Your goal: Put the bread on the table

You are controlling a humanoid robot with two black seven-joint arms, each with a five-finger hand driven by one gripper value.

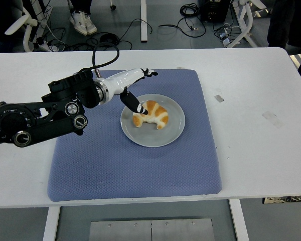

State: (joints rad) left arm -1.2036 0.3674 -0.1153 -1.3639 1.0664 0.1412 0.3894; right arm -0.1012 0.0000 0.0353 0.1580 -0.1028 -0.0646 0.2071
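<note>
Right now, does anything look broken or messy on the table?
Nothing stands out. The croissant lies whole on the grey plate, the plate sits flat on the blue mat, and nothing is spilled. The left hand reaches over it, thumb at the bread.

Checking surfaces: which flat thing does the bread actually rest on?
The grey plate, not the blue mat beneath it or the white table.
</note>
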